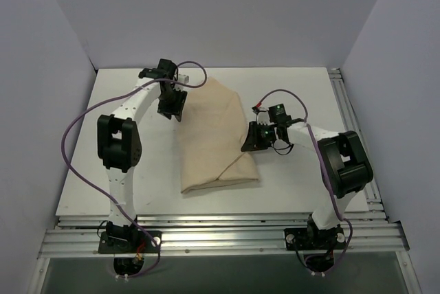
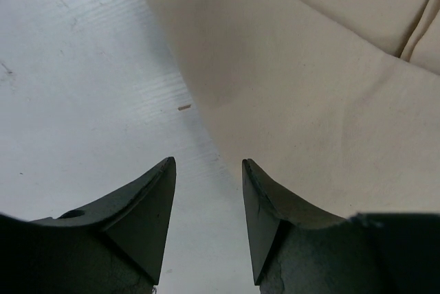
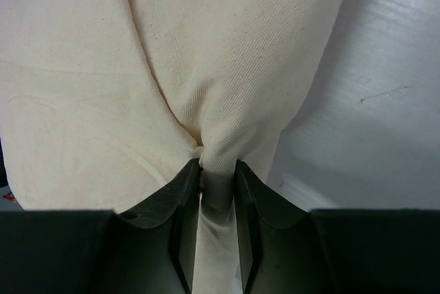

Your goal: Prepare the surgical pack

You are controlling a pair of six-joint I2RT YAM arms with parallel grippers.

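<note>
Top view: a tan cloth [image 1: 213, 136], folded into a long bundle, lies in the middle of a white table [image 1: 295, 88] between two arms. The left gripper [image 1: 170, 107] sits at the cloth's far left edge. The right gripper [image 1: 249, 141] is at its right edge, about halfway down. No tray, tools or gauze show, and it cannot be told whether they are inside the bundle.

Left wrist view: the jaws stand well open with nothing between them. Bare table lies under the left jaw, and the cloth's edge runs under the right one.

Right wrist view: the jaws are closed tight on a pinched ridge of cloth, and creases fan away from the grip.

The step in hand looks like folding a flap of the wrap over, with the right arm holding it. The next move likely calls for the left gripper to lower and close on its edge. Both would then need to carry the cloth evenly so the bundle is not dragged.
</note>
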